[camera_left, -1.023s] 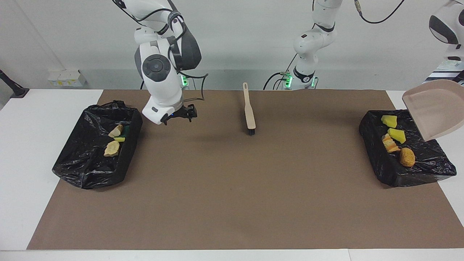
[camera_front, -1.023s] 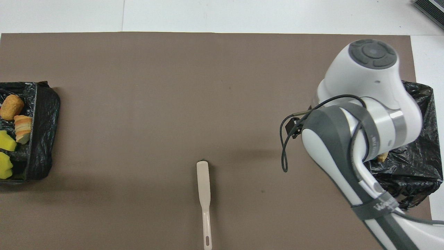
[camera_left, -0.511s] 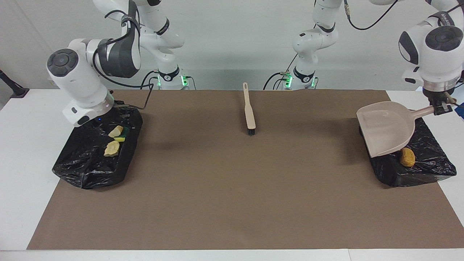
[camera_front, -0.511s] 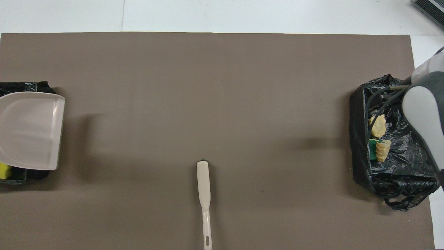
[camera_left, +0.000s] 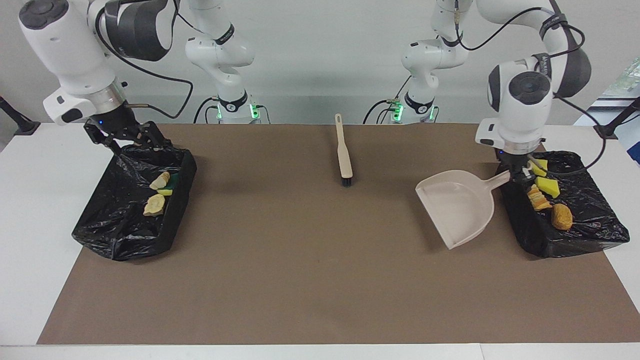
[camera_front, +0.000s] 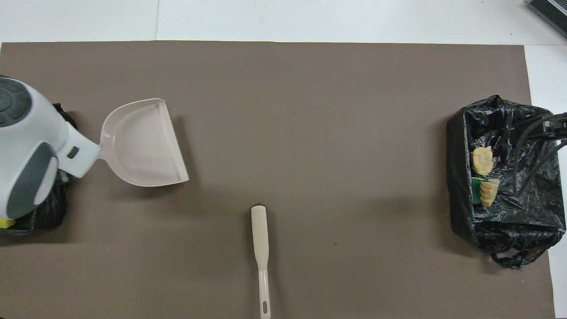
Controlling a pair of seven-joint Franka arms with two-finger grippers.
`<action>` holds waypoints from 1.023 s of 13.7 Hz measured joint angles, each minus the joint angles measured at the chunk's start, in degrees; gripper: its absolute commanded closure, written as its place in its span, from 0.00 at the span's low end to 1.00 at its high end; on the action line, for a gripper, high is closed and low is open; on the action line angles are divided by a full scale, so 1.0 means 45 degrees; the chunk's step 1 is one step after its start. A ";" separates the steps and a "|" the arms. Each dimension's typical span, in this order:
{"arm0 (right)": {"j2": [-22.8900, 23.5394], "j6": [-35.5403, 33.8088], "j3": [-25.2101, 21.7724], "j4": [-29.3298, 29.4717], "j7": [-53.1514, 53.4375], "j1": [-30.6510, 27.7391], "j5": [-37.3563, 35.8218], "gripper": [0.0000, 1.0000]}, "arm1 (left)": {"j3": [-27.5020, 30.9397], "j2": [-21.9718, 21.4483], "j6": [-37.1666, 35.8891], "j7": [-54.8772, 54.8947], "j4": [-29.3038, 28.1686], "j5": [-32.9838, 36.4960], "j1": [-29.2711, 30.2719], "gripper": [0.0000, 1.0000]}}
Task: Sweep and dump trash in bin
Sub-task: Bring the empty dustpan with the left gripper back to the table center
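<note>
Jaws: left gripper (camera_left: 515, 167) clamped on dustpan (camera_left: 457, 206) handle, pan swung off its bin (camera_left: 575, 235) and lowered over the mat. Right gripper (camera_left: 120, 140), spread wide, withdrawn above the other bin (camera_left: 110, 235). Trash (camera_left: 547, 187) binned; dumping judged done.

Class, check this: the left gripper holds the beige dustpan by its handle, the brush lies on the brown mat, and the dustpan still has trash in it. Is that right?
Not quite. The dustpan is empty, as the overhead view shows; the trash lies in the black bin. The left gripper does hold its handle, and the brush lies on the mat.
</note>
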 measured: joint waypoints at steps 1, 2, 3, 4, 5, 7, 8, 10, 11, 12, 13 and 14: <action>-0.0240 -0.0152 0.0001 0.0001 0.0000 -0.0031 0.0003 0.00 | -0.0011 0.0258 0.0002 -0.1368 -0.0044 -0.0348 -0.0548 1.00; -0.0485 -0.0234 0.0001 -0.0001 0.0003 -0.0048 0.0006 0.00 | -0.0011 0.0530 0.0037 -0.2757 -0.0045 -0.0867 -0.0997 1.00; -0.0688 -0.0442 0.0006 -0.0003 0.0110 -0.0048 0.0015 0.00 | -0.0011 0.0750 0.0216 -0.4035 -0.0042 -0.1441 -0.1330 1.00; -0.0810 -0.0643 0.0018 -0.0007 0.0397 -0.0048 0.0029 0.00 | -0.0003 0.0889 0.0542 -0.5142 -0.0030 -0.1909 -0.1572 1.00; -0.0883 -0.0669 0.0035 -0.0008 0.0762 -0.0043 0.0039 0.00 | 0.0011 0.1007 0.0866 -0.6302 -0.0012 -0.2346 -0.1802 1.00; -0.0961 -0.0669 0.0087 -0.0010 0.1199 -0.0025 0.0073 0.00 | 0.0014 0.1262 0.1389 -0.8731 0.0098 -0.3418 -0.2340 1.00; -0.0960 -0.0669 0.0099 -0.0024 0.1238 -0.0025 0.0073 0.00 | 0.0015 0.1397 0.1591 -0.9821 0.0180 -0.3852 -0.2646 1.00; -0.0945 -0.0669 0.0106 -0.0074 0.1238 -0.0025 0.0074 0.00 | 0.0013 0.1680 0.1802 -1.1854 0.0434 -0.4334 -0.3347 1.00; -0.0940 -0.0669 0.0154 -0.0087 0.1179 -0.0023 0.0082 0.00 | 0.0012 0.1838 0.1919 -1.2722 0.0607 -0.4621 -0.3663 1.00; -0.0938 -0.0670 0.0353 -0.0104 0.1137 -0.0020 0.0084 0.00 | 0.0010 0.2052 0.2151 -1.3720 0.0844 -0.5002 -0.4057 1.00; -0.0937 -0.0678 0.0591 -0.0119 0.1136 -0.0013 0.0084 0.00 | 0.0011 0.2253 0.2292 -1.4368 0.1069 -0.5220 -0.4320 1.00; -0.0937 -0.0712 0.0825 -0.0132 0.1136 -0.0002 0.0084 0.00 | 0.0013 0.2509 0.2337 -1.4759 0.1367 -0.5367 -0.4530 1.00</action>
